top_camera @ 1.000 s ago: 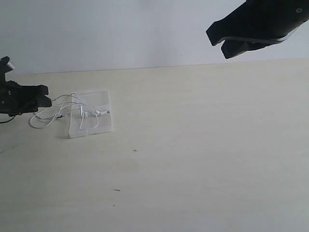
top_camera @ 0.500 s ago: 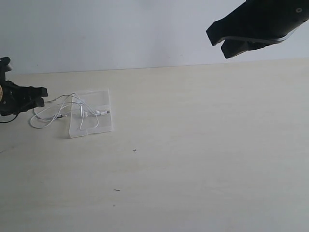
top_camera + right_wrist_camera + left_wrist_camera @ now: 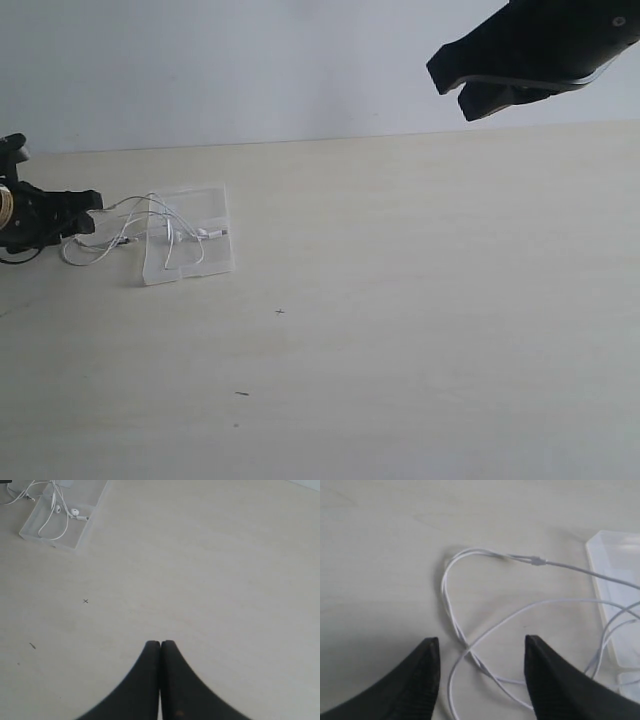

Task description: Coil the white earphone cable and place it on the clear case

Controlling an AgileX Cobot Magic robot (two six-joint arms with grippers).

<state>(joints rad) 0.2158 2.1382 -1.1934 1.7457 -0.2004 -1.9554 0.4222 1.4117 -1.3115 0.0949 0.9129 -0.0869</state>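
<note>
At the desk's (image 3: pixel 400 300) left edge, the left fingers (image 3: pixel 417 680) stand wide apart and grip nothing, with loose loops of the white earphone cable (image 3: pixel 536 560) lying on the desk between them. Just to the right, the rest of the cable, earbuds included, sprawls uncoiled across the clear case (image 3: pixel 215 200). Far right, the right fingers (image 3: pixel 145 680) are pressed together, empty, raised well above the desk.

No text; a small cross (image 3: pixel 279 311) marks the table (image 3: pixel 450 330).

Left claw (image 3: pixel 481 647) slightly farther back
</note>
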